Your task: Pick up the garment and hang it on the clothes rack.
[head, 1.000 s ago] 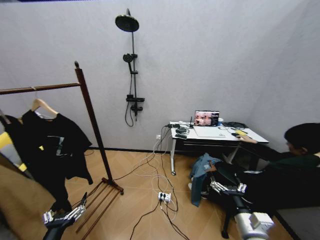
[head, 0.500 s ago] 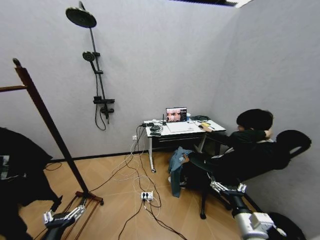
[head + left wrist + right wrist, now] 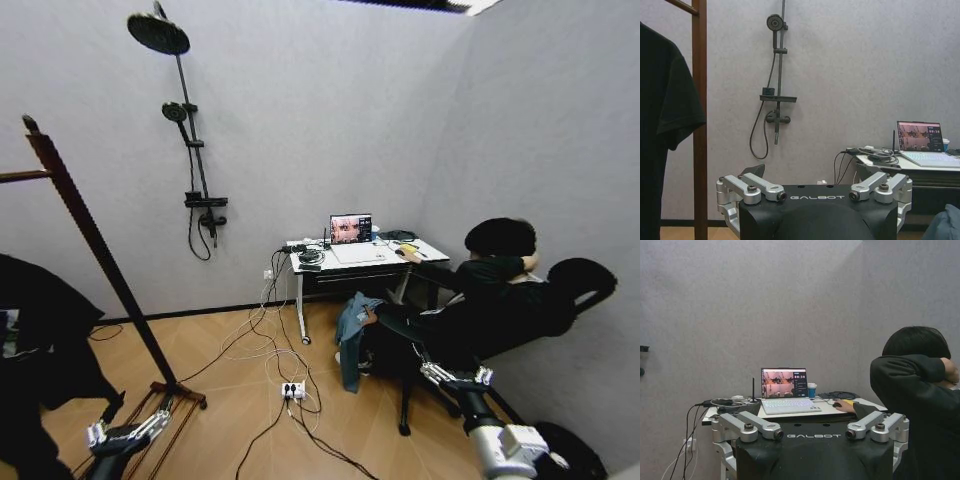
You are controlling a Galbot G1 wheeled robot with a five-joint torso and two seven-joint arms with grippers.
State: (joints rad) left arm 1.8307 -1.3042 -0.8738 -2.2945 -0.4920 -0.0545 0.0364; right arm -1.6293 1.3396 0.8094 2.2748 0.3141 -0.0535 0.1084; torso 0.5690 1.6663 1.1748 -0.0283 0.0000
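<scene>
Leftmost, a black garment (image 3: 40,350) hangs beside the rack (image 3: 95,240), its sloping dark-red post topped by a ball, with part of the rail meeting it from the left edge; whether this is the long plain one cannot be told. Just below the rack's foot in view, the left claw (image 3: 125,435) is held high above the wood floor, fingers spread and holding nothing. Right of the rack, a shower set (image 3: 190,140) is mounted on the wall, then a desk (image 3: 365,262) with an open laptop (image 3: 350,228). Farthest from the rack, the right claw (image 3: 455,376) is likewise open and empty, near a seated person.
</scene>
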